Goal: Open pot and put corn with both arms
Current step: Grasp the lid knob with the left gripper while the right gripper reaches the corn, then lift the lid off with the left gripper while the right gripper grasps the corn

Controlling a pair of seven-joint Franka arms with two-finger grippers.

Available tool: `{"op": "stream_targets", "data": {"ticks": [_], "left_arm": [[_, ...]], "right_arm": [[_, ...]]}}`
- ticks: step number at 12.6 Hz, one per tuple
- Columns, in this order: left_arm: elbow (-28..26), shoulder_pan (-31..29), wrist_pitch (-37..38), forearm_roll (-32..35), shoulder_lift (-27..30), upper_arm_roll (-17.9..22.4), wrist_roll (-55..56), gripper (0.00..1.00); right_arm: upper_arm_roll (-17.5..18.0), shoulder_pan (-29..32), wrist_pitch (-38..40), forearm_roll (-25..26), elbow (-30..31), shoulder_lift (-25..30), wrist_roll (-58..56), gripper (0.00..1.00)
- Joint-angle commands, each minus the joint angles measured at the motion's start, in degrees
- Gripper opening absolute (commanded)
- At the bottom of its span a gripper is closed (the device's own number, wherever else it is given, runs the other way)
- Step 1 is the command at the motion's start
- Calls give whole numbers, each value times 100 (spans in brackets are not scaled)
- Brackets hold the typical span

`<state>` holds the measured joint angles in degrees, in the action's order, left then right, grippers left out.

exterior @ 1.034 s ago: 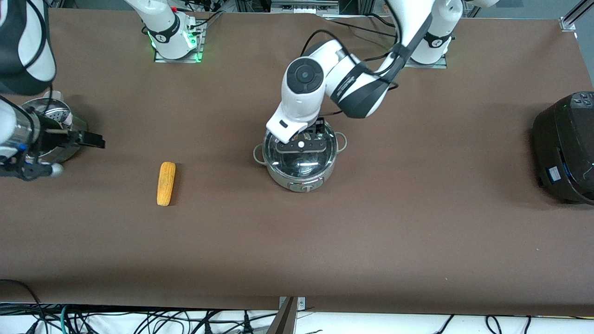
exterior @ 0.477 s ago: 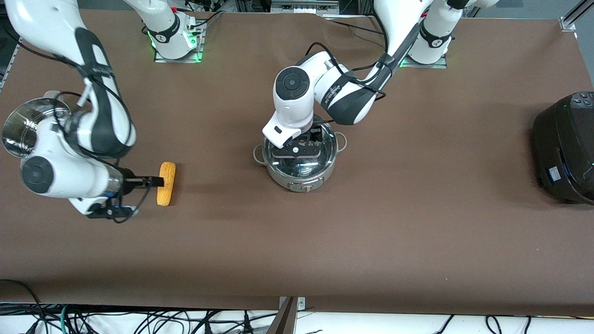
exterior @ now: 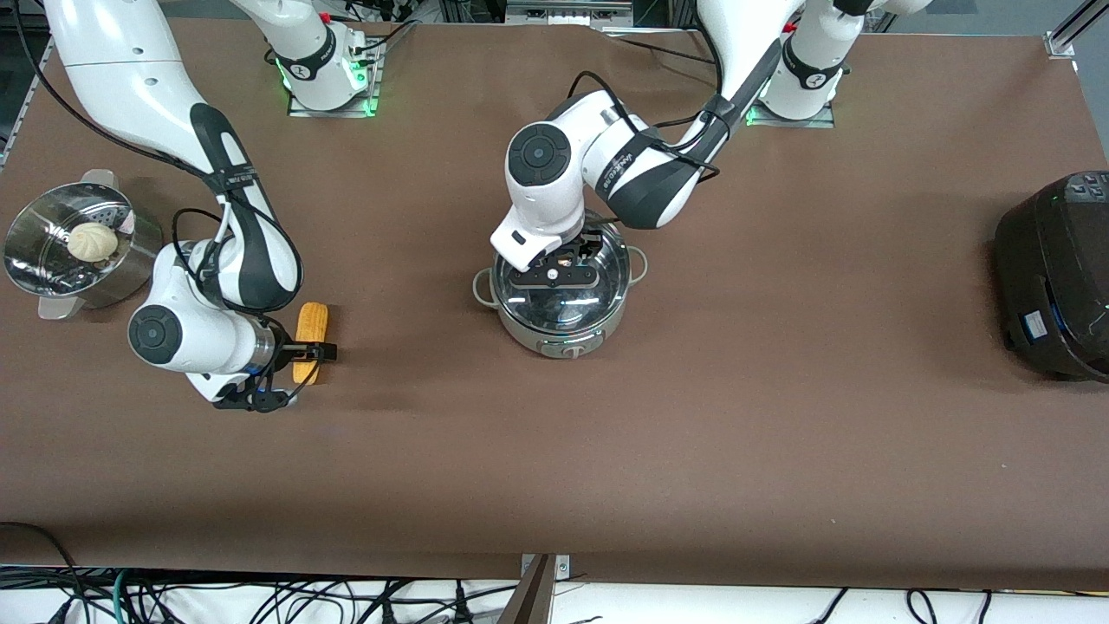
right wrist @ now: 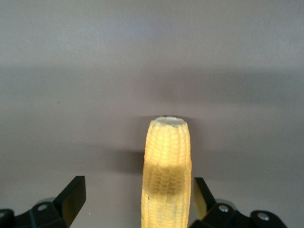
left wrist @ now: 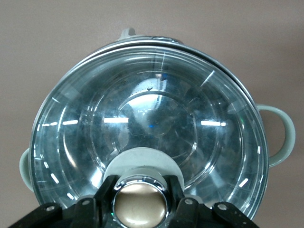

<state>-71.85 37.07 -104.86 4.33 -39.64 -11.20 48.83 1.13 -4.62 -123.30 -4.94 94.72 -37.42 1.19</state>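
Observation:
The steel pot [exterior: 560, 299] stands mid-table with its glass lid [exterior: 598, 290] on. My left gripper [exterior: 561, 262] is down on the lid, its fingers pressed on both sides of the copper-coloured knob [left wrist: 139, 206]; the lid [left wrist: 147, 114] sits flat on the pot. The yellow corn [exterior: 310, 322] lies on the table toward the right arm's end. My right gripper [exterior: 312, 352] is low over the corn's nearer part, open, with one finger on each side of the cob [right wrist: 167, 166]. One finger [right wrist: 72, 195] stands well clear; the other [right wrist: 201, 195] is close beside it.
A perforated steamer basket [exterior: 35, 269] with a white bun [exterior: 92, 240] stands at the right arm's end of the table. A large black cooker [exterior: 1057, 277] stands at the left arm's end. Bare brown tabletop lies between the corn and the pot.
My right arm has swung from the steamer basket to the corn and come down astride it. My left gripper has settled lower on the lid's knob.

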Motion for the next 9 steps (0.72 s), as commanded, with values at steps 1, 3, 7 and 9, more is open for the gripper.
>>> {"op": "stream_targets", "data": {"ticks": [1, 3, 7, 9], "left_arm": [[179, -278, 779, -125, 482, -32, 4, 0], [653, -804, 1605, -126, 703, -58, -196, 0], [139, -2375, 2557, -46, 1650, 4, -2828, 1], [-231, -3185, 2532, 76, 1819, -14, -4199, 1]], "right_arm": [[1, 40, -89, -86, 239, 77, -102, 100], [-8, 49, -81, -77, 415, 112, -111, 100], [-34, 66, -11, -95, 591, 121, -128, 16], [-34, 66, 77, -95, 574, 139, -111, 0]]}}
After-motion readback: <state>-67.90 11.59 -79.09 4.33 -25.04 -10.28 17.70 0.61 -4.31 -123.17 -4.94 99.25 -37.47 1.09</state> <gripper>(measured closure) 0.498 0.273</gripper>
